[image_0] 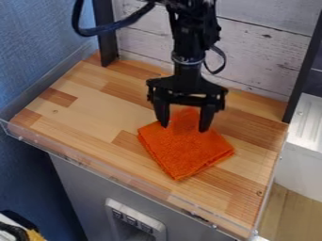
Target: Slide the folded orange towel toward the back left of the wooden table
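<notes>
Clear plastic lip (44,145): runs along the front edge of the counter, ahead of the gripper (185,128) on the camera's side and well apart from it.
Gripper state: black, pointing down, its two fingers standing wide apart with nothing clamped between them; whether the tips touch the fabric beneath, I cannot tell.
Orange cloth (187,153): lies folded and roughly square, directly under the gripper at its back part, with most of its spread reaching out from the fingers toward the camera; one corner points at the front edge.
Butcher-block countertop (94,110): light and darker wood strips, below the gripper and out to all sides of it, bearing the cloth.
Robot arm (187,33): black, rising straight above the gripper.
Black cable (120,25): curves out from the arm, above the gripper and toward the picture's left.
Whitewashed plank panel (261,52): upright, behind the gripper.
Black posts: one (105,33) behind the gripper toward the picture's left, another (305,66) toward the right.
Gray cabinet front (75,181): below the counter, on the camera's side of the gripper, with a pale control panel (158,230) set into it.
White ridged surface (307,117): beyond the counter, well to the gripper's right in the picture.
Textured blue wall (35,47): well to its left.
</notes>
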Motion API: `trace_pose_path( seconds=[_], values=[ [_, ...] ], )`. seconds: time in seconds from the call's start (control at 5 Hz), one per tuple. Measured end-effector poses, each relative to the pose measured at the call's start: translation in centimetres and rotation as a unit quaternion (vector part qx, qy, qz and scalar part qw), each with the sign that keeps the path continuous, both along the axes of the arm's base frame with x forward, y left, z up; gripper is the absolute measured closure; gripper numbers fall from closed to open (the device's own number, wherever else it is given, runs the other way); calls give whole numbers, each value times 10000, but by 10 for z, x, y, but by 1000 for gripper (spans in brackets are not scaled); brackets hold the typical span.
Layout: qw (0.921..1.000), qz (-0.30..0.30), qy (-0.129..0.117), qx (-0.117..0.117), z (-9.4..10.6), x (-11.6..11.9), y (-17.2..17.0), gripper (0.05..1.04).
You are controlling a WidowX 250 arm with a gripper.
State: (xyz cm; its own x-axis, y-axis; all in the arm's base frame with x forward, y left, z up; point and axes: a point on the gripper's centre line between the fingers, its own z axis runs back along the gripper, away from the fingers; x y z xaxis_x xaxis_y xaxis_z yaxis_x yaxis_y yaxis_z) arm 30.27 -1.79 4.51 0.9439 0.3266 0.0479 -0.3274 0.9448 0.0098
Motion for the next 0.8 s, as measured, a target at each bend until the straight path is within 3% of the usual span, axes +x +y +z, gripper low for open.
trace_pose_path(
  seconds=[0.2, 0.6, 0.8],
  values=[
    [9999, 110, 1, -3, 0, -1, -7, 132],
    [9997, 224, 95, -3, -2, -6, -15, 713],
    [9992, 257, 290, -17, -7, -16, -15, 927]
  ],
)
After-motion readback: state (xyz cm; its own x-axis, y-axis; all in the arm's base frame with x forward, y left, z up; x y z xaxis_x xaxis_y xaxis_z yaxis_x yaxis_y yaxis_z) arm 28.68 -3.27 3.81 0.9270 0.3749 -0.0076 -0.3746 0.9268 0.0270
